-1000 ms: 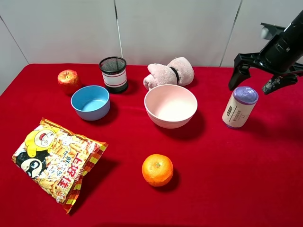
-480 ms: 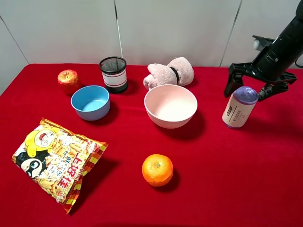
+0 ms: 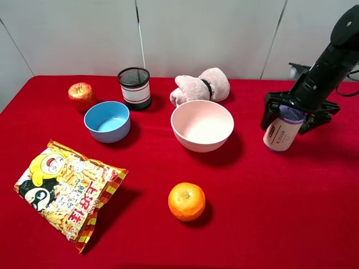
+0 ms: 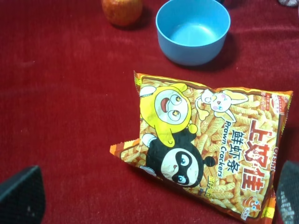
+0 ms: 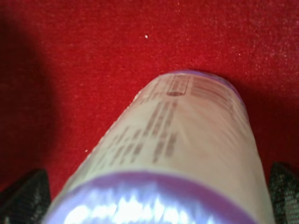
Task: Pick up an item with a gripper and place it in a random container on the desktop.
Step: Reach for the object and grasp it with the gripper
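Note:
The cream-white cylinder [image 3: 282, 134] with a purple top stands upright on the red cloth desktop [image 3: 263, 218] at the right. My right gripper [image 3: 287, 116] is open and has come down over its top, one finger on each side, not closed on it. In the right wrist view the cylinder [image 5: 177, 149] fills the space between the fingertips [image 5: 23, 196]. The pale pink bowl [image 3: 193, 141] stands empty to the cylinder's left. My left gripper [image 4: 154, 205] is open, raised and facing the snack bag [image 4: 210, 144], and does not show in the exterior view.
An orange [image 3: 186, 201] lies in front of the pink bowl. A blue bowl [image 3: 107, 120], a red apple [image 3: 81, 95], a black mesh cup [image 3: 134, 87] and a rolled pink towel [image 3: 200, 86] stand at the back. The snack bag [image 3: 64, 190] lies front left.
My right gripper has come down and towards the left, from above and behind the cylinder to straddling its top. The cylinder has not moved.

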{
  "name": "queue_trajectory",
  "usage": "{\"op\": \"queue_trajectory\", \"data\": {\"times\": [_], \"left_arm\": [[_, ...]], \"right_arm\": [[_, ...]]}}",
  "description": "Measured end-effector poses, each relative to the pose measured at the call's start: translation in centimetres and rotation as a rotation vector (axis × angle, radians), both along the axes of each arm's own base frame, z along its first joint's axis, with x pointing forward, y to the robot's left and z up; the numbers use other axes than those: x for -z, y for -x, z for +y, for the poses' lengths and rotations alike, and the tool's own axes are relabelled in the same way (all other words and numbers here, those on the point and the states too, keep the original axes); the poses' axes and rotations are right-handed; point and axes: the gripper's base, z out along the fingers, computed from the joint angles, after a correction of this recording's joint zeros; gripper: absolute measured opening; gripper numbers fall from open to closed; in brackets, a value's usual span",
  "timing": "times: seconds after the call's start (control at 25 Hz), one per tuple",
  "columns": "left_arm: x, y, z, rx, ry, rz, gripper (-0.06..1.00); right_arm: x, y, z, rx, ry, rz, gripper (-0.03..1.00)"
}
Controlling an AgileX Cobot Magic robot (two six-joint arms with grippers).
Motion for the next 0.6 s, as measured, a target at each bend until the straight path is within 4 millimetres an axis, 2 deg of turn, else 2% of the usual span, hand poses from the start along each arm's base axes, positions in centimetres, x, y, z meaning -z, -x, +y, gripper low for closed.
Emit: {"op": "queue_trajectory", "data": {"times": [0.16, 0.44, 0.52, 0.6], "left_arm": [[0.0, 0.0, 0.0, 0.0, 0.0, 0.0, 0.99], [0.0, 0.0, 0.0, 0.0, 0.0, 0.0, 0.99], [0.0, 0.0, 0.0, 0.0, 0.0, 0.0, 0.99], [0.0, 0.0, 0.0, 0.0, 0.0, 0.0, 0.99]], "right_arm": [[0.74, -0.12, 0.0, 0.002, 0.002, 0.013, 0.69], [0.78, -0.15, -0.01, 0.002, 0.002, 0.011, 0.68], [0.78, -0.15, -0.01, 0.002, 0.002, 0.011, 0.62], [0.78, -0.15, -0.04, -0.001, 0.006, 0.01, 0.49]]}}
